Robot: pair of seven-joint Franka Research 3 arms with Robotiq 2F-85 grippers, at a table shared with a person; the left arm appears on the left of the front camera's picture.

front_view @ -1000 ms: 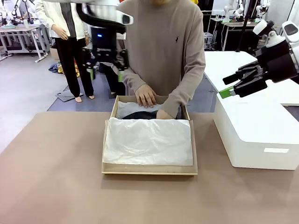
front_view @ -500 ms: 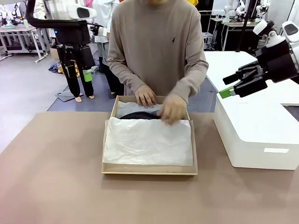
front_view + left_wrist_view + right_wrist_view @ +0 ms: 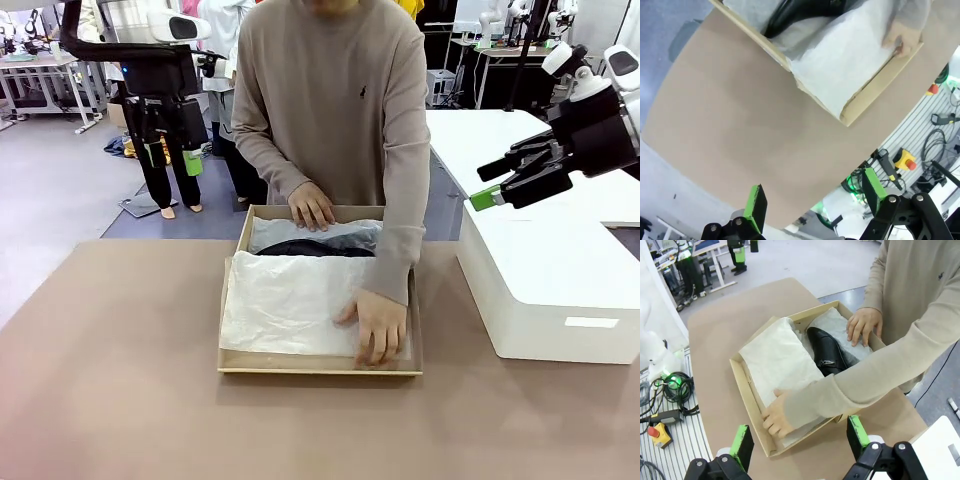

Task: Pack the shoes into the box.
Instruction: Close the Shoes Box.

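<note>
The tan cardboard box [image 3: 320,366] lies mid-table, lined with white tissue [image 3: 300,300]. Glossy black shoes [image 3: 310,247] show at its far end; the right wrist view gives one buckled shoe [image 3: 825,352] plainly, and tissue [image 3: 780,357] covers the rest. One of the person's hands [image 3: 312,208] rests on the far end, the other [image 3: 375,325] presses the tissue at the near right corner. My left gripper [image 3: 168,150] hangs open, high beyond the table's far left. My right gripper [image 3: 490,183] is open above the white block. Both hold nothing.
A big white rounded block [image 3: 545,270] stands on the table to the right of the box. Bare brown tabletop [image 3: 120,350] lies left of and in front of the box. The person's forearm [image 3: 875,375] stretches across the box's right side.
The person's hand has moved from the shoes at the far end to the tissue at the near right corner. My left arm swung left, away from the box, then held. The right arm stayed still.
</note>
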